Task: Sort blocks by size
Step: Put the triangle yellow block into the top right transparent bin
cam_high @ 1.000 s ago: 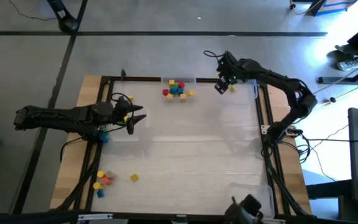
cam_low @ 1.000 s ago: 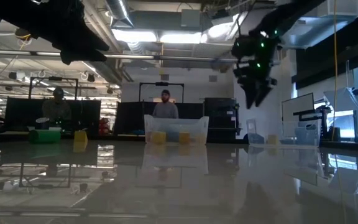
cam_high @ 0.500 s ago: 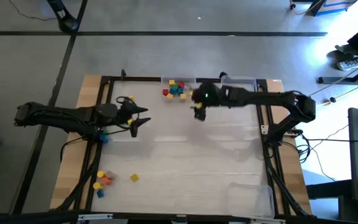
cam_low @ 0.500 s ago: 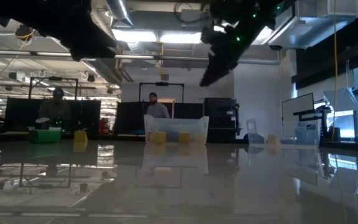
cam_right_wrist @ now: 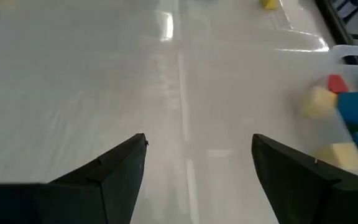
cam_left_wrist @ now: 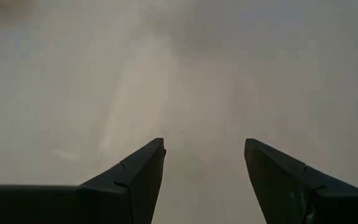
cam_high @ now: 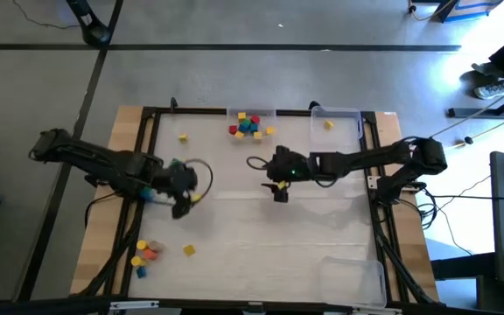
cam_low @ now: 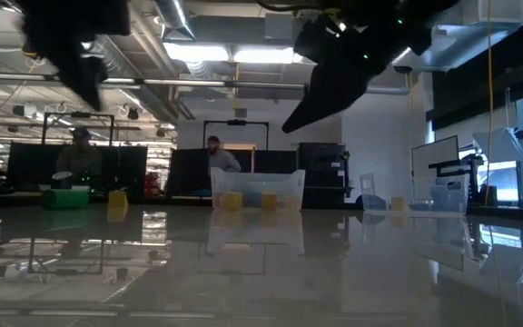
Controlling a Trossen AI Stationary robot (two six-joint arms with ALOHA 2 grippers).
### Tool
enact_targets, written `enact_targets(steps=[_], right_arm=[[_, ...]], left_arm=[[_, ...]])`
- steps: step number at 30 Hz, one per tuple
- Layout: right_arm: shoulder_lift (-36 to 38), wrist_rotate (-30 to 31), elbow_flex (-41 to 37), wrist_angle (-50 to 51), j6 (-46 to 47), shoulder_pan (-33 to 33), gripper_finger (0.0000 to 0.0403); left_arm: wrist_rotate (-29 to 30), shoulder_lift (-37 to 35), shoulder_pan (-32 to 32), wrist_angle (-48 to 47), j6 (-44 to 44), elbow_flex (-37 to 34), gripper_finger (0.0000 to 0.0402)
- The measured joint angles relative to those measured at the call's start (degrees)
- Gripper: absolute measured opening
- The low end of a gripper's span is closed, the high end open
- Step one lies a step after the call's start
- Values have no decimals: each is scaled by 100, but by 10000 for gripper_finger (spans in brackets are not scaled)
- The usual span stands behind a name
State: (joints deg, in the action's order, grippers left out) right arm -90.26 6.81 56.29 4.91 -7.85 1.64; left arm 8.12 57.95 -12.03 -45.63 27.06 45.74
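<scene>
Hovering over the table (cam_high: 261, 236), both grippers, left (cam_high: 182, 206) and right (cam_high: 278, 191), spread empty fingers near two block clusters.

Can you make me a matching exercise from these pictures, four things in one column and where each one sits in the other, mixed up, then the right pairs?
Things:
1. right gripper
2. left gripper
3. mixed pile of blocks
4. single yellow block

Places, by the high view:
A. inside the clear tray at the table's far right corner
B. over the table's middle, jaws open and empty
C. at the middle of the table's far edge
D. over the table's left part, jaws open and empty

Pairs: 1-B, 2-D, 3-C, 4-A
</scene>
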Motion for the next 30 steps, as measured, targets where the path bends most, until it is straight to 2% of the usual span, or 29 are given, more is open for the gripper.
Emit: enact_targets(steps=[3, 8, 16, 23, 30], right_arm=[[0, 1, -128, -132, 78, -74, 289], [0, 2, -242, -204, 619, -71, 289], [0, -289, -425, -199, 1280, -245, 289], [0, 138, -443, -237, 1646, -609, 289], [0, 452, -443, -235, 2119, -909, 289]], left_arm=[[-528, 196, -522, 13, 283, 0, 211], [-561, 572, -1306, 20, 326, 0, 211], [-561, 1214, -2163, 397, 348, 0, 211], [-562, 1666, -2587, 457, -900, 0, 211], [-440, 1951, -2709, 488, -1894, -2, 211]])
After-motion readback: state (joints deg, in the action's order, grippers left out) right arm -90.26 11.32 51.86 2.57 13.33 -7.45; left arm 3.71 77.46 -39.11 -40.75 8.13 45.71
